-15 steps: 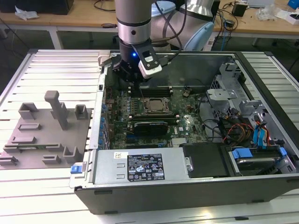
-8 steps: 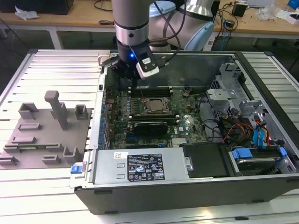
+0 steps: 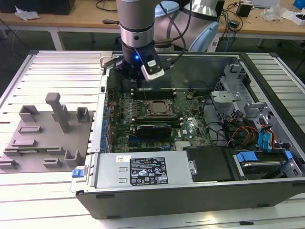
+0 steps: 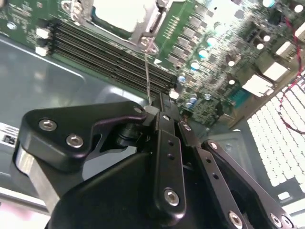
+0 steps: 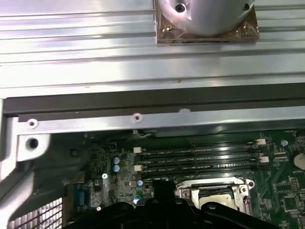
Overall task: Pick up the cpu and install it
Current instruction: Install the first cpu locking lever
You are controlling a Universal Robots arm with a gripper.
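The cpu, a flat square chip with a silvery lid, lies in its socket on the green motherboard inside the open computer case. Both wrist views show the cpu in the socket's metal frame. My gripper hangs over the memory slots, just behind the socket toward the case's back wall. Seen in the second wrist view, the gripper is shut, its black fingers pressed together. A thin metal socket lever runs from the frame up to the fingertips; I cannot tell whether it is pinched.
A black graphics card lies in front of the socket, with the power supply nearer still. Drive cages and cables sit on the exterior view's right. Grey fixture blocks stand on the ribbed table at the left. The case's back wall rises close behind the gripper.
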